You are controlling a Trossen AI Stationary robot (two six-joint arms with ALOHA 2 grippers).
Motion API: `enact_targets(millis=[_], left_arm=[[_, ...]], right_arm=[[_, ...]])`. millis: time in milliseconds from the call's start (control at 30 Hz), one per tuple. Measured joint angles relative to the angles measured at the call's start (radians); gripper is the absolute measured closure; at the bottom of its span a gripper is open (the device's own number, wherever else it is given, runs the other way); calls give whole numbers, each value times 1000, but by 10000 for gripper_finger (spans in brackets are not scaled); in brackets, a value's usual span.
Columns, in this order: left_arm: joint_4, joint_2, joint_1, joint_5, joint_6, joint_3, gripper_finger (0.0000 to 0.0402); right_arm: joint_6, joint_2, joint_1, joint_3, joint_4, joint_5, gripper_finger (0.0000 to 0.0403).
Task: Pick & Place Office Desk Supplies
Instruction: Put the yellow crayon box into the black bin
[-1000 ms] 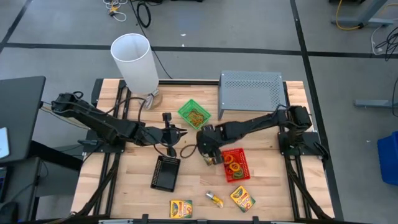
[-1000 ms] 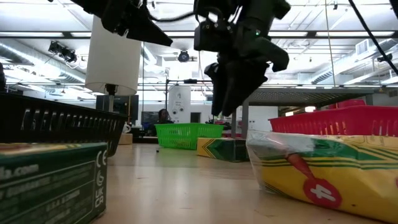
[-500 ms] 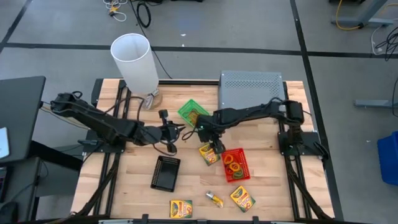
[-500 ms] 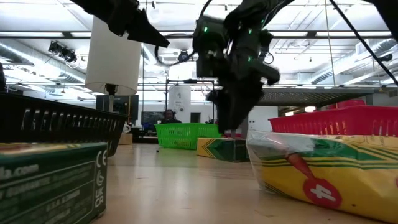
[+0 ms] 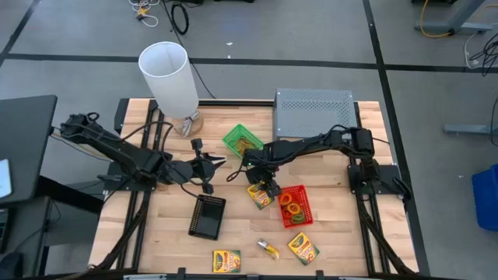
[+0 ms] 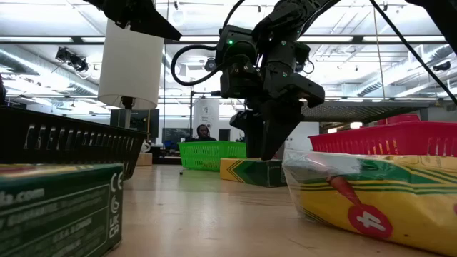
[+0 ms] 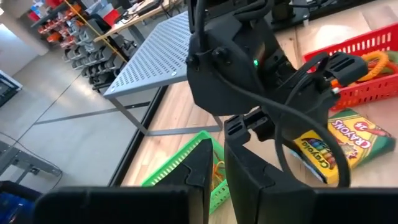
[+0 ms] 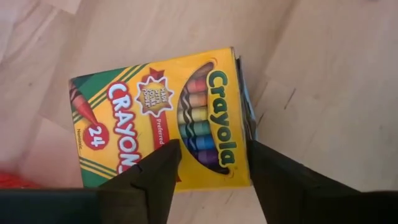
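You see grey floor (image 5: 311, 31) with dark lines | ceiling strip lights (image 6: 43, 53) | blue bin (image 5: 486, 194).

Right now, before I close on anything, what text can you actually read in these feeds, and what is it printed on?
"Crayola", "CRAYONS", "24", "preferred": the crayon box under the open right gripper.
"CRAYONS", partly covered "CRAYOLA": same box, left wrist view.
"4": front crayon box, low view.
"CE", ".com": green-sided box, low view; its fine print is unreadable.
Other boxes, high view: too small.

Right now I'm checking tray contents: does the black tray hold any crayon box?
No. In the high view the black tray shows only its dark floor, and the nearest crayon box lies on the table beside it.
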Motion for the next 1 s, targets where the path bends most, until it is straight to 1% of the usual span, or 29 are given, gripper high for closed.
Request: enact_targets(millis=[67,133,200,333,367,467,533,700,767,867,1000], left_arm=[[-9,0,0,-10,-6,0,351],[-21,0,0,-11,-19,0,351],[-36,0,0,-15,-22,0,351],[-50,0,0,-15,-32,0,351],[-50,0,0,-15,-32,0,351],[-50,0,0,-15,-32,0,351],[-49,0,0,-15,-32,0,351],[-50,0,0,-15,-33,0,351],[-49,0,0,-17,-32,0,351],[-49,0,0,-54,-32,0,351],[-50,-13,-5,-85,-33,0,351]], right_arm=[[0,0,3,-1,10,-3,220],[0,1,9,-1,25,-1,248],[0,2,16,-1,35,3,286],[17,3,26,-1,38,13,380],[28,3,29,-1,39,17,391],[69,3,46,-2,45,48,397],[81,-3,65,-3,47,87,399],[123,-38,125,-8,41,227,401],[148,-61,148,-9,39,267,401],[184,-87,184,-9,45,345,402],[219,-101,229,-6,63,484,402]])
